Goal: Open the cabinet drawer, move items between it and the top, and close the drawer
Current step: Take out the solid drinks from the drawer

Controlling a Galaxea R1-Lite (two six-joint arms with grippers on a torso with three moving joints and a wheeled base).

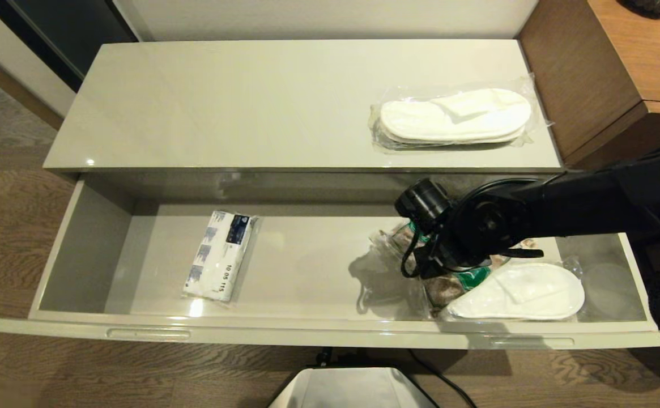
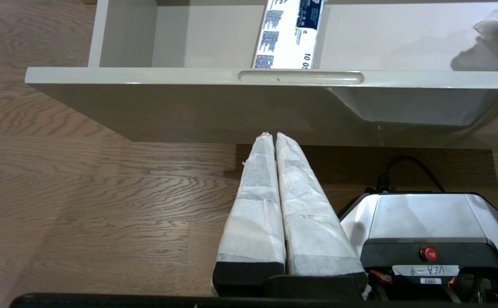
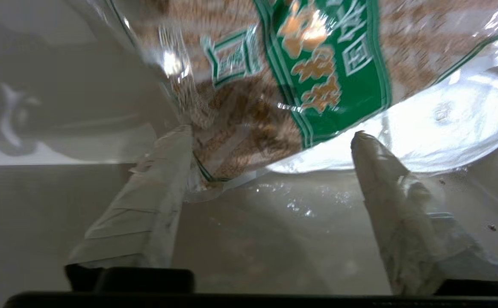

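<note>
The cabinet drawer (image 1: pixel 318 331) stands pulled fully out below the top (image 1: pixel 250 102). One bag of white slippers (image 1: pixel 454 119) lies on the top at the right. A second bag of slippers (image 1: pixel 519 292) lies in the drawer's right end, with the crinkly brown and green packet (image 1: pixel 447 288) partly over it. My right arm (image 1: pixel 533 209) reaches down into the drawer over the packet. The right gripper (image 3: pixel 271 131) is open, its fingers wide apart. The packet (image 3: pixel 317 64) lies just beyond the tips and brushes one finger (image 3: pixel 163 179). The left gripper (image 2: pixel 273 134) is shut and empty, below the drawer front.
A white tissue pack with a blue label (image 1: pixel 219 255) lies in the left half of the drawer. A brown wood desk (image 1: pixel 618 62) adjoins the cabinet on the right. The robot's base (image 1: pixel 352 388) stands on the wood floor just in front of the drawer.
</note>
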